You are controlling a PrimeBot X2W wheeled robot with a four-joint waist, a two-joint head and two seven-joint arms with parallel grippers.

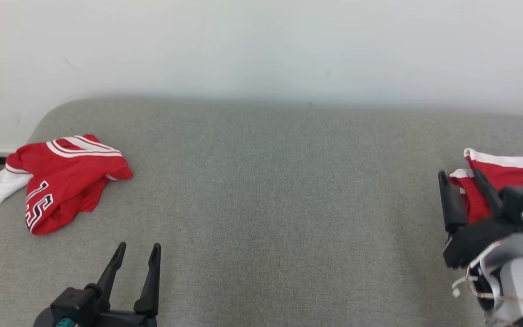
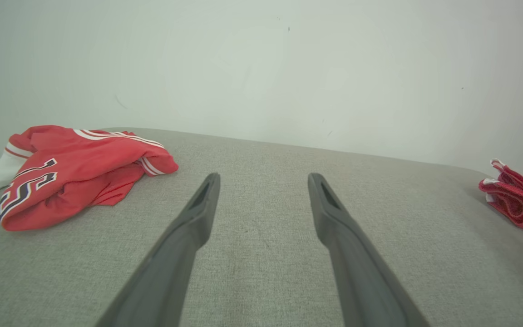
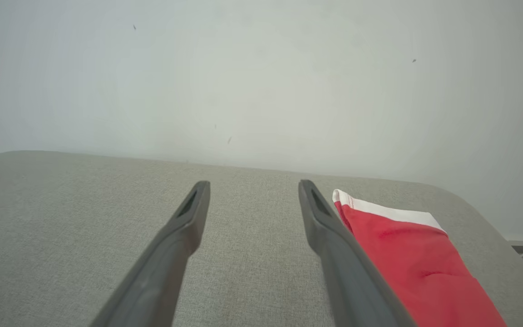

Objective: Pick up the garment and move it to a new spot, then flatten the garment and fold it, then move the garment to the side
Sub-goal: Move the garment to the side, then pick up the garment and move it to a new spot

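Grey woven fabric covered the surface (image 1: pixel 279 190), which ended at a pale wall (image 1: pixel 261 45). A red jersey (image 1: pixel 66 181) lay crumpled near the surface's far left edge, with white stripes on top and the number 15 at its near side. A white cloth (image 1: pixel 0 186) stuck out from under its left end, over the edge.

A second red garment (image 1: pixel 502 175), with a white band along its far end, lay at the far right, well apart from the jersey. The left gripper (image 1: pixel 139 247) stood at the lower left, near the jersey but apart from it. Its fingers were spread wide and held nothing.

In the left wrist view the left gripper (image 2: pixel 263 177) pointed at bare fabric between the jersey (image 2: pixel 75 172) and the garment (image 2: pixel 515 202). The right gripper (image 1: pixel 459 174) stood at the garment's left edge, its jaws wide and empty. In the right wrist view the right gripper (image 3: pixel 254 183) framed bare fabric. One of its fingers (image 3: pixel 329 227) overlapped the garment (image 3: pixel 407 254), though whether they touched could not be told.
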